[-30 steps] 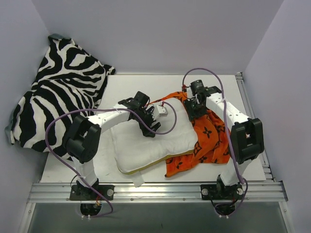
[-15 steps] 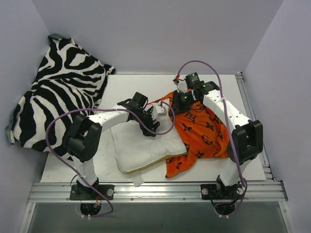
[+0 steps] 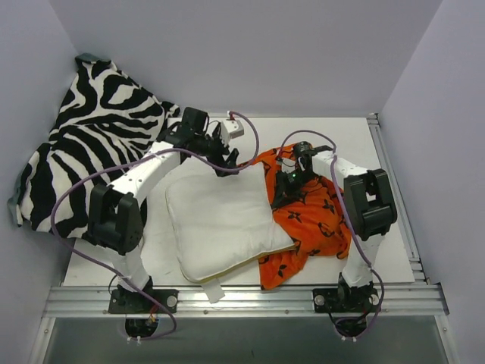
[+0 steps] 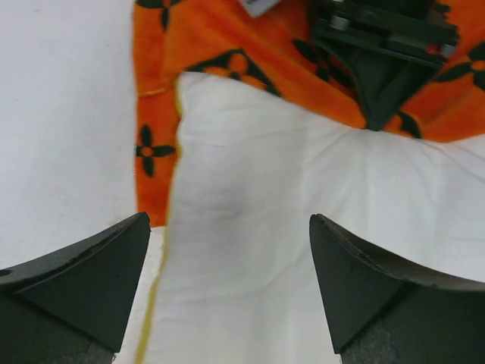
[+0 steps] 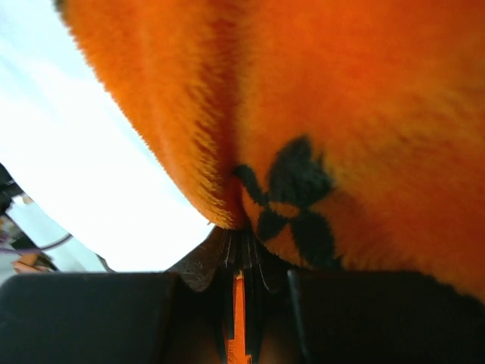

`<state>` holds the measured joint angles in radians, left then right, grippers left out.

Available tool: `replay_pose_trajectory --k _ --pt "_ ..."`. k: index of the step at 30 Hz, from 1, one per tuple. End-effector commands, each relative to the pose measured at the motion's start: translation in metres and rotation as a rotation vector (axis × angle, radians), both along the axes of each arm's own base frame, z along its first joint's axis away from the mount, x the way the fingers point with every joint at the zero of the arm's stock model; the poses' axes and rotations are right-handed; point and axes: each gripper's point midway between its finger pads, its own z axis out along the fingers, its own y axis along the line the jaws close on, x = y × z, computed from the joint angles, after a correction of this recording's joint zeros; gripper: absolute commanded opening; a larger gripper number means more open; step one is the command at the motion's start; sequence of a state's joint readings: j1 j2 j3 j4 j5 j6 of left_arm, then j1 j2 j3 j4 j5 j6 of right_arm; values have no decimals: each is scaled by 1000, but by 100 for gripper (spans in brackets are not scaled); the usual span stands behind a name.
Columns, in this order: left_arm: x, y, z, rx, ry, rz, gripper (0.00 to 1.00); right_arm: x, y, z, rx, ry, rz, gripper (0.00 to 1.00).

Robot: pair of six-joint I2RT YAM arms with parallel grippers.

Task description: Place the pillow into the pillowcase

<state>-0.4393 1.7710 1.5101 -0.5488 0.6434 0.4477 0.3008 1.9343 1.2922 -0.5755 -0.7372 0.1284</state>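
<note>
The white pillow [image 3: 223, 220] with yellow piping lies flat at the table's middle. Its right edge lies tucked under the orange pillowcase [image 3: 307, 216] with dark flower motifs. My left gripper [image 3: 229, 164] hovers open over the pillow's far corner; in the left wrist view its jaws [image 4: 229, 227] straddle white pillow [image 4: 258, 227] with nothing between them, and the pillowcase [image 4: 220, 38] lies beyond. My right gripper [image 3: 284, 191] is shut on the pillowcase's edge where it meets the pillow. In the right wrist view, orange cloth [image 5: 341, 114] is pinched in the jaws [image 5: 242, 236], with pillow [image 5: 91, 174] to the left.
A black-and-white zebra-striped cloth [image 3: 91, 152] is heaped at the far left corner, over the table's left edge. Purple cables loop off both arms. Grey walls enclose the table on three sides; a metal rail [image 3: 242, 299] runs along the near edge.
The right gripper shut on the pillowcase edge and drew nearer along the pillow's right side. The left arm pulled back from over the pillow to its far corner, jaws wide.
</note>
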Motion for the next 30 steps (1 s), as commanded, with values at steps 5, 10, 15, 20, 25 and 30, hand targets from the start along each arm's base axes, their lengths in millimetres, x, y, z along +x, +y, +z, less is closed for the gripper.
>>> replay_pose_trajectory --k 5,10,15,20,25,30 --pt "35 15 -61 120 250 45 97 -48 -29 -7 -129 116 112 0" --pt "0 21 -80 137 423 -79 97 -47 -34 -8 -147 119 101 4" --pt "-14 34 -122 226 533 -74 97 -45 -36 -8 -142 85 110 8" --pt "-13 24 -122 185 491 -176 35 -42 -29 9 -80 44 110 21" --pt "-2 5 -62 199 156 -299 0 40 -52 98 20 -231 22 66" --pt "-20 -21 -30 226 -185 -451 0 140 -102 191 -41 -551 -92 86"
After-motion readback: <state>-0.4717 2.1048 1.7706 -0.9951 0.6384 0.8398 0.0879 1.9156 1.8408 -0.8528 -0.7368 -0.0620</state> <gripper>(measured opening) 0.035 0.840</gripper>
